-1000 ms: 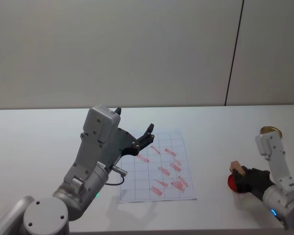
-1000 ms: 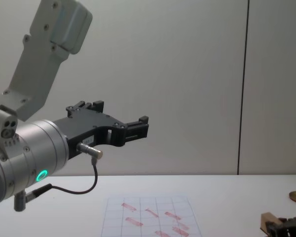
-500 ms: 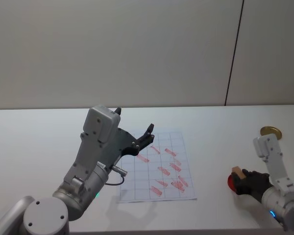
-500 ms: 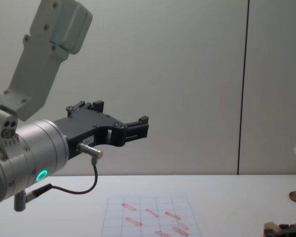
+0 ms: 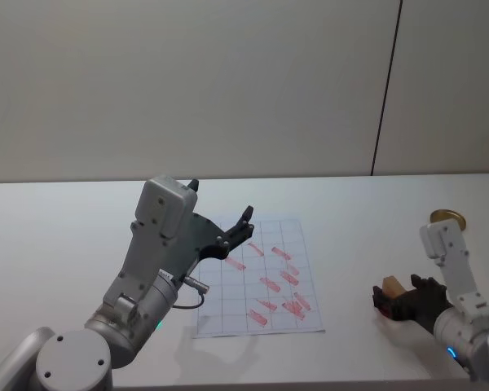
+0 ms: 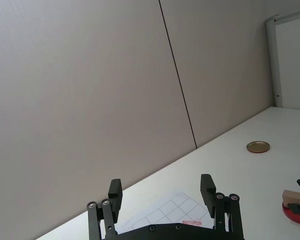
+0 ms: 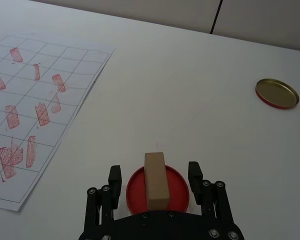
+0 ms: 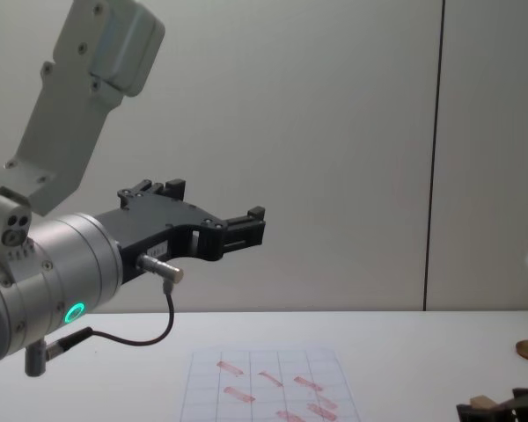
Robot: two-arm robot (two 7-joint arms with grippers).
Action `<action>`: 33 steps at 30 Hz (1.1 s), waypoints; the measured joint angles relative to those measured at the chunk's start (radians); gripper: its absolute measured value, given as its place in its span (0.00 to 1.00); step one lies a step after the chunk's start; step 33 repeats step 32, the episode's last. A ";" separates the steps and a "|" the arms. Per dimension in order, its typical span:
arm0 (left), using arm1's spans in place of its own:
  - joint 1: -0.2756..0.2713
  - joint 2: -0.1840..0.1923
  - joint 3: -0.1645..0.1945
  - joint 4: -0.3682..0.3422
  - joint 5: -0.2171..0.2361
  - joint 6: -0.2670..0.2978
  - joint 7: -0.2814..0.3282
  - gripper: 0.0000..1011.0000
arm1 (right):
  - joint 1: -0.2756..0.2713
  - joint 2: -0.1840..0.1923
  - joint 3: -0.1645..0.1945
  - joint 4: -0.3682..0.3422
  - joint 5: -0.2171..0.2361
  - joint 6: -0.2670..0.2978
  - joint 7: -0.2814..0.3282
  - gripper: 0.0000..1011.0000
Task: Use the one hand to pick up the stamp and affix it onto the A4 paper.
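Observation:
The stamp (image 7: 155, 181), a light-tan wooden block, lies on its side on a round red ink pad (image 7: 179, 186). My right gripper (image 7: 155, 175) is open, one finger on each side of the stamp with a gap on both sides. In the head view the stamp (image 5: 389, 287) and right gripper (image 5: 398, 293) are at the table's right. The A4 paper (image 5: 261, 277), gridded with several red marks, lies flat at the centre. My left gripper (image 5: 243, 225) hangs open in the air above the paper's left part, holding nothing.
A flat golden disc (image 5: 447, 218) lies on the white table (image 5: 65, 236) behind the right gripper, apart from the stamp. The same disc (image 7: 276, 93) shows in the right wrist view. A plain wall rises behind the table's far edge.
In the head view the right gripper has shifted slightly left and down, and its fingers now cover the red pad. The left arm has not moved.

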 joint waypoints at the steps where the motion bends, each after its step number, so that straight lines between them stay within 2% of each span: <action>1: 0.000 0.000 0.000 0.000 0.000 0.000 0.000 0.98 | -0.001 0.000 0.000 -0.004 0.000 0.000 -0.001 0.77; 8: 0.000 0.000 0.000 0.000 0.000 0.000 0.000 0.98 | -0.022 0.010 0.006 -0.060 0.009 -0.009 -0.009 0.99; 22: 0.000 0.000 0.000 0.000 0.000 0.000 0.000 0.98 | -0.095 0.047 0.029 -0.230 0.045 -0.038 -0.026 0.99; 33: 0.000 0.000 0.000 0.000 0.000 0.000 0.000 0.98 | -0.118 0.059 0.037 -0.282 0.057 -0.046 -0.031 0.99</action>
